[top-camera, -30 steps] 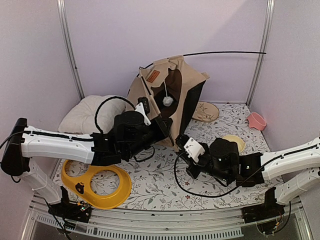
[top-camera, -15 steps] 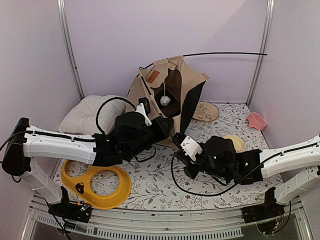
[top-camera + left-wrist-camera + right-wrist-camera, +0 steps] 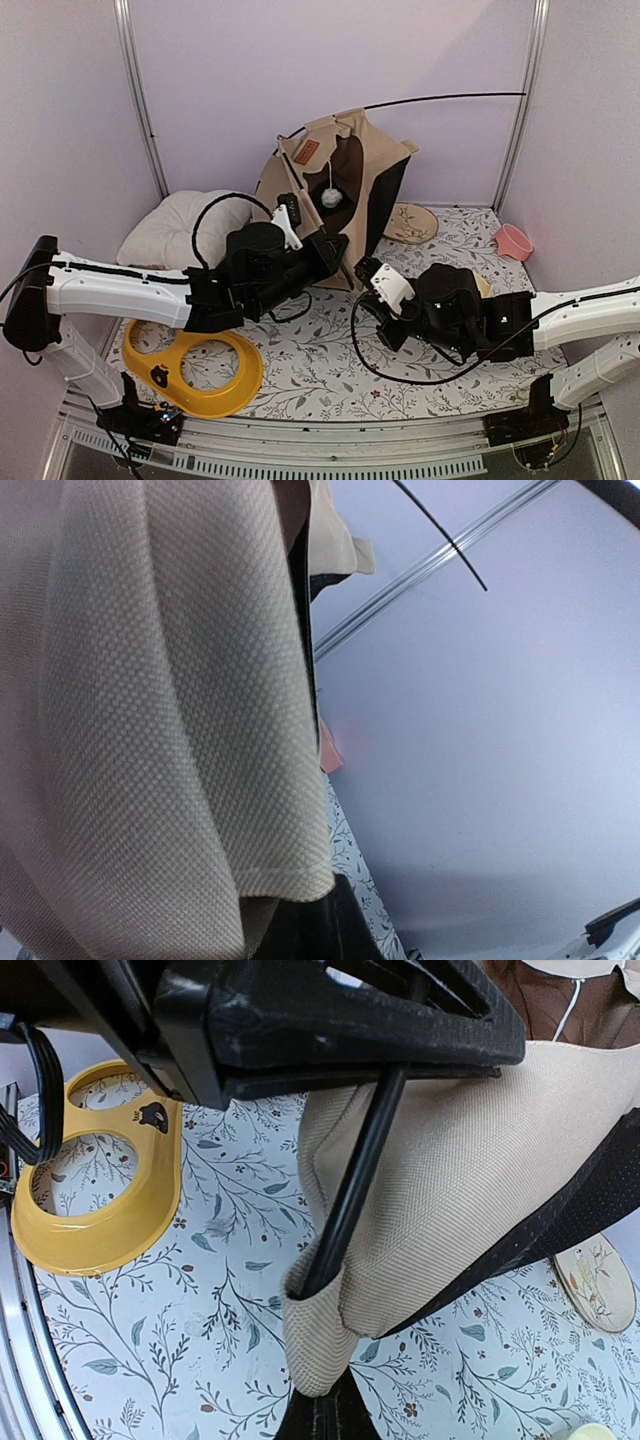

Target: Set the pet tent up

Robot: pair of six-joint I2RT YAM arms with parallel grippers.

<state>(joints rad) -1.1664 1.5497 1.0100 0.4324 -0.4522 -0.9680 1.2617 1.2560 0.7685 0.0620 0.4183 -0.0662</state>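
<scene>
The beige pet tent (image 3: 345, 185) stands half-raised at the back centre, with its brown label patch (image 3: 306, 152), white pom-pom (image 3: 331, 198) and a thin black pole (image 3: 450, 98) sticking out to the right. My left gripper (image 3: 333, 252) is shut at the tent's lower front edge; in its wrist view canvas (image 3: 150, 730) drapes over it. In the right wrist view a black pole (image 3: 355, 1180) runs from the left gripper's jaws down into the tent's corner pocket (image 3: 315, 1335). My right gripper (image 3: 322, 1410) is shut on that pocket, well above the floral mat.
A white pillow (image 3: 170, 232) lies at the back left. A yellow two-hole tray (image 3: 195, 365) sits front left, also in the right wrist view (image 3: 90, 1190). A round beige mat (image 3: 411, 222), a pink cup (image 3: 513, 241) and a yellow bowl (image 3: 482, 287) are at the right.
The right gripper has shifted slightly right and up with the tent corner. The tent top and its long pole have tilted up a little. The left arm has barely moved.
</scene>
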